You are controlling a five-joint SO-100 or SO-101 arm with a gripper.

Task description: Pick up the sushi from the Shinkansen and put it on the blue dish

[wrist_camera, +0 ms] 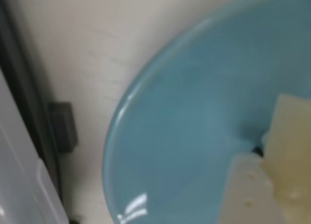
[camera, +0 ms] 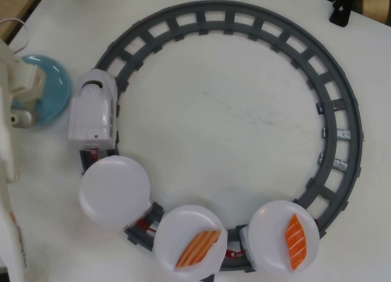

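Note:
The blue dish (camera: 56, 85) lies at the left of the overhead view and fills the wrist view (wrist_camera: 194, 117). My gripper (camera: 29, 85) hangs low over its left part. In the wrist view a pale finger (wrist_camera: 245, 190) shows beside the other, cream-yellow finger over the dish surface. The white Shinkansen (camera: 93, 111) stands on the track right of the dish. The first white plate (camera: 114, 190) behind it is empty.
The grey circular track (camera: 287, 49) rings the table middle. Two more white plates (camera: 211, 224) (camera: 269, 224) at the bottom each carry an orange striped salmon sushi (camera: 197, 248) (camera: 295, 241). My white arm (camera: 9, 141) runs down the left edge.

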